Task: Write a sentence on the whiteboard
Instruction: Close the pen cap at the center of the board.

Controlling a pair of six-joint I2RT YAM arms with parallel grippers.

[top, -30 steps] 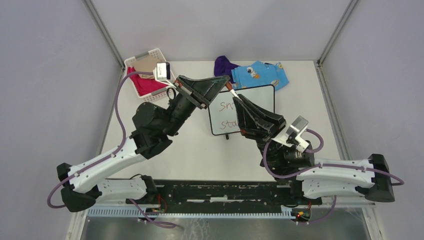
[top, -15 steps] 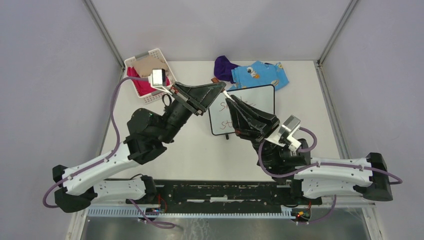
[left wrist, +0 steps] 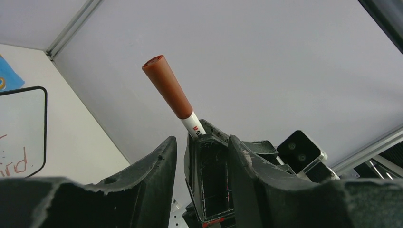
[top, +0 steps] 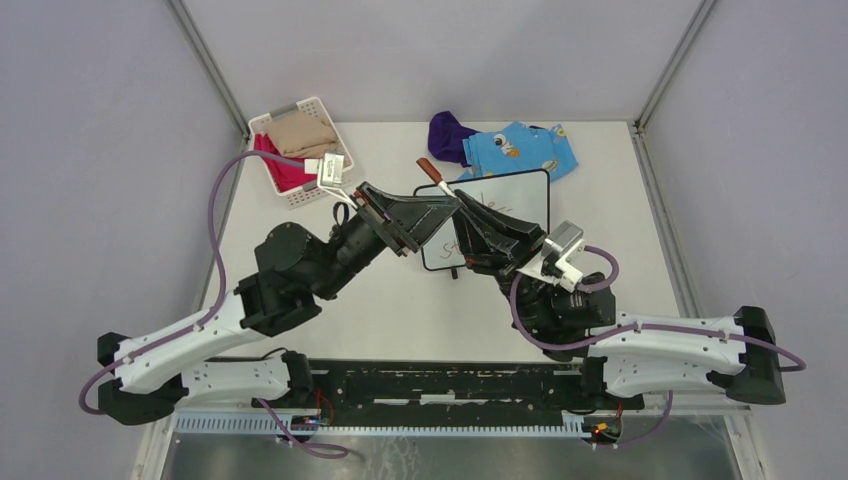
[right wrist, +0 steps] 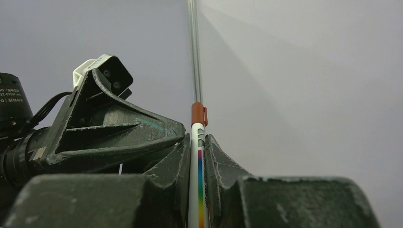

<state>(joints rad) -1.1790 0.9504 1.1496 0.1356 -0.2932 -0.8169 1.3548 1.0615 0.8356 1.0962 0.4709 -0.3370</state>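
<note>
Your right end effector (right wrist: 198, 142) is clamped tight on the marker (right wrist: 198, 185), whose red-brown cap (left wrist: 167, 85) is on. Your left end effector (left wrist: 199, 142) stands partly open just beside it, gripping nothing. Beneath both, the whiteboard (top: 520, 195) lies near the middle of the surface, just in front of a blue cloth (top: 520, 148), with the sentence (left wrist: 14, 164) on it in red-brown. The writing looks done, so bring the left up to the cap and close it there, and hold the right steady.

White table (top: 400, 300) with whiteboard (top: 527, 190), basket (top: 300, 194), clothes (top: 520, 148)
</note>
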